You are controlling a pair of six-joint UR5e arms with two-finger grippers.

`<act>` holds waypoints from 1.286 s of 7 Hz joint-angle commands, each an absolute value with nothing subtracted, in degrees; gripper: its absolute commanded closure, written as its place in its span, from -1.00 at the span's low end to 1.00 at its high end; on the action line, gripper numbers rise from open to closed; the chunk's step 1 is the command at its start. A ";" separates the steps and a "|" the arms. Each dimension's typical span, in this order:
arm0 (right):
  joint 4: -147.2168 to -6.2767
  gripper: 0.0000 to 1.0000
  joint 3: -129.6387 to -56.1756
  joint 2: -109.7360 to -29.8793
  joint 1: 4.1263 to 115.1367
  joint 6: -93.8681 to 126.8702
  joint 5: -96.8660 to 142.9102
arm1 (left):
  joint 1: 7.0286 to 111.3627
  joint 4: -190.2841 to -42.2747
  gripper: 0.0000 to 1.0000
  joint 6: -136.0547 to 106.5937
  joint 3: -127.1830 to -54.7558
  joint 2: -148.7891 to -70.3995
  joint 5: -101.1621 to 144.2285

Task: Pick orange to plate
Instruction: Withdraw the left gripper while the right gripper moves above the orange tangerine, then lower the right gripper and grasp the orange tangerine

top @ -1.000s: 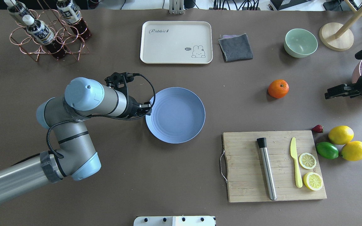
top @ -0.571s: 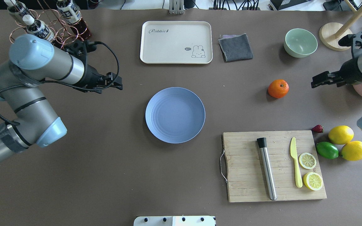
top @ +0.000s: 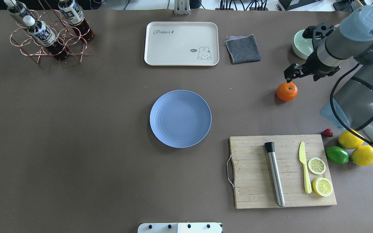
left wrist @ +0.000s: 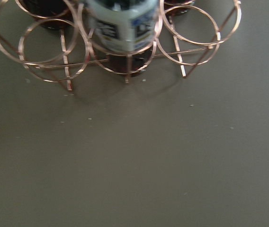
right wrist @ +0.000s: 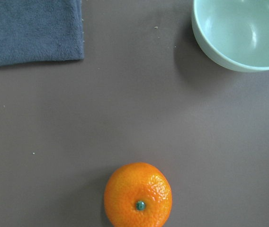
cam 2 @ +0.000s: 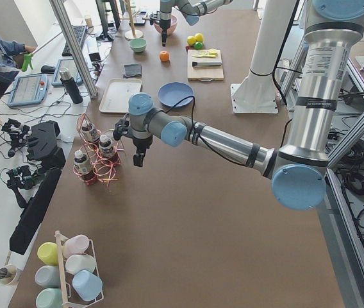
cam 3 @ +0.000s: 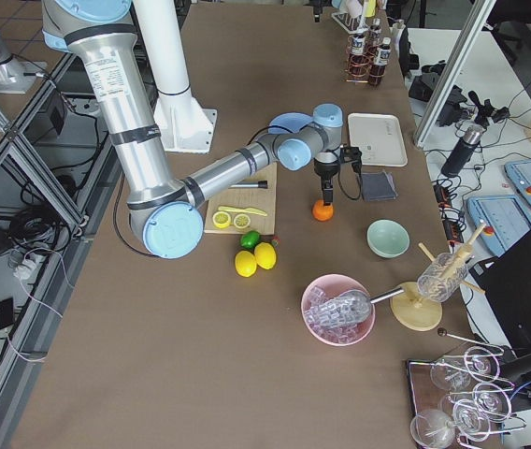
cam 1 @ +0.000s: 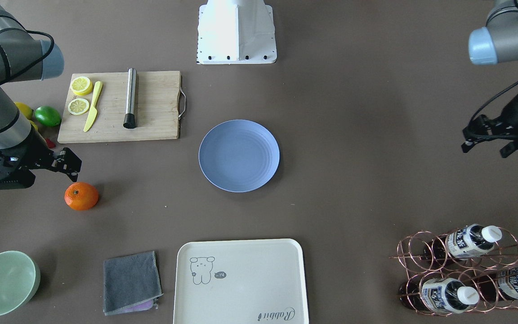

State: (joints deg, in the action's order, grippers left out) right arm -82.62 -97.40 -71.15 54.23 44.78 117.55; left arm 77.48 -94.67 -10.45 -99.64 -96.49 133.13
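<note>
Roughly mid-approach, by my reading. Small round bright-orange fruit, the orange [top: 287, 91], sits bare on the brown table [top: 108, 178], stem dot up, on the robot's right side and well apart from the shallow periwinkle-blue round plate [top: 180, 118], which lies at table centre with nothing on it. Black two-finger right gripper [top: 289, 75] hangs above the orange's far edge, pointing down, not touching it. Right wrist view has the fruit low in frame with no fingers showing, so the tool is probably not centred over it yet; the fingers are spread open. Deep mint-green bowl [right wrist: 241, 33] and folded grey cloth [right wrist: 32, 28] lie beyond the orange, both clear of it. Left gripper [cam 1: 484, 144] hovers by the copper wire bottle rack [top: 49, 42] at the table's far left, likely parked there to leave the lane from orange to plate free; its fingers are open too. Next move calls for a small shift back over the fruit, then descent.
</note>
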 commanded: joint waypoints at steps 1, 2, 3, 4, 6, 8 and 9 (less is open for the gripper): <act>-82.62 -0.97 -95.98 -70.31 53.70 44.91 117.51 | 88.56 -82.13 -0.97 8.93 -95.64 -93.19 134.65; -82.44 -0.96 -94.93 -70.31 53.53 44.91 117.51 | 89.81 -82.26 -0.96 9.40 -95.54 -91.25 135.17; -79.57 -0.96 -92.57 -70.23 53.09 45.61 117.51 | 89.82 -82.70 -0.97 9.58 -96.15 -90.01 135.26; -74.32 -0.96 -89.16 -69.88 52.04 48.31 117.42 | 89.91 -82.62 -0.97 9.58 -96.59 -89.91 135.35; -69.70 -0.96 -85.96 -69.96 50.72 49.30 117.42 | 89.82 -82.62 -0.97 9.58 -96.68 -89.74 135.61; -69.70 -0.96 -85.78 -70.31 49.49 50.01 117.25 | 89.91 -82.71 -0.97 9.58 -96.50 -88.51 140.34; -69.61 -0.96 -85.09 -70.31 49.31 50.01 117.07 | 89.91 -82.79 -0.96 9.58 -96.42 -88.51 140.36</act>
